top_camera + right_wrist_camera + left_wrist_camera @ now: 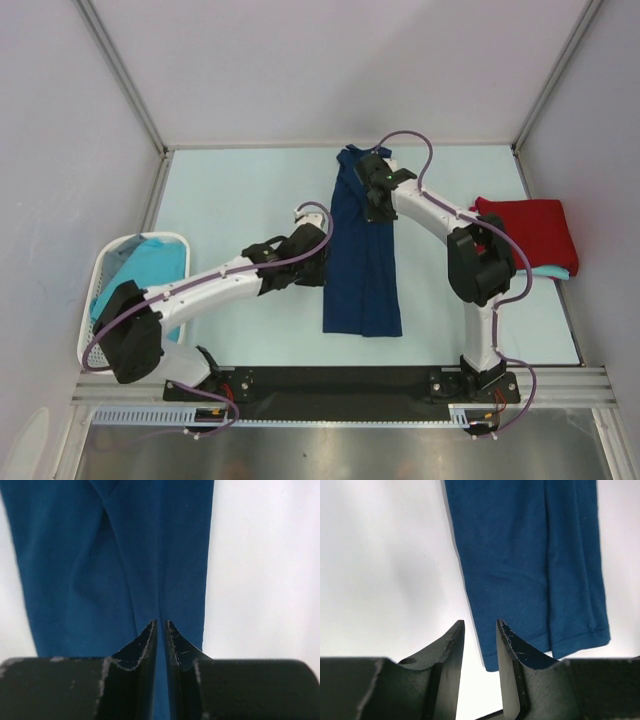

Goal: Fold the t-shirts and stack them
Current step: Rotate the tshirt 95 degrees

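Lying in the white basket (97,300) at the near left is a turquoise t-shirt (150,265). Right of it, the left gripper (479,623) stands spread with nothing between its fingers, at the left edge of the navy t-shirt (362,270), which lies folded into a long strip mid-scene. At the strip's far end the right gripper (160,622) is pressed nearly together, hovering empty above that cloth. At the right edge, a folded red t-shirt (530,230) rests on a second turquoise shirt (552,272).

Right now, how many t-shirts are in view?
4: a navy blue cloth t-shirt folded long mid-table; a red t-shirt at the right, atop a turquoise t-shirt; another turquoise shirt in the white perforated plastic basket, where more may hide.
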`<state>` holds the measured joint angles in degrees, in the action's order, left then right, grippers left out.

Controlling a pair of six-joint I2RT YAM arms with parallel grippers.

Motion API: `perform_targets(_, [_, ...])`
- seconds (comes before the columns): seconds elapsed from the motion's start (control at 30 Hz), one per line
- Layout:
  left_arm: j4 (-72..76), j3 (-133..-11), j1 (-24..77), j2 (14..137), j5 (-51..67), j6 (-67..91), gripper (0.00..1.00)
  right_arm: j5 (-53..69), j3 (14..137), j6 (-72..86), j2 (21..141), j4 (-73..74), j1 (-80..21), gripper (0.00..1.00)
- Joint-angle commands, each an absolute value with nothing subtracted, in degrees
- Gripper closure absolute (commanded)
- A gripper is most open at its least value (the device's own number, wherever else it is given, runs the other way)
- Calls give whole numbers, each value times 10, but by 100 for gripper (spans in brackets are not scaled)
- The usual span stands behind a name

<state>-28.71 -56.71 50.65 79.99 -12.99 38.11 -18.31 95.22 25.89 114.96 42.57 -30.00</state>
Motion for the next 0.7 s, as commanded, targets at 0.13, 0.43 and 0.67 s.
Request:
perform_targets(0.13, [-267, -654, 506, 901, -112, 348, 64, -189, 906, 272, 1143, 420, -293, 66])
perform_targets(0.43, [-261, -719, 505, 974, -90, 330, 64, -196, 868, 274, 1124, 415, -289, 52])
perform_targets(0.67, [-261, -743, 505, 1000, -76, 328, 64, -194, 856, 273, 1129, 406, -280, 53])
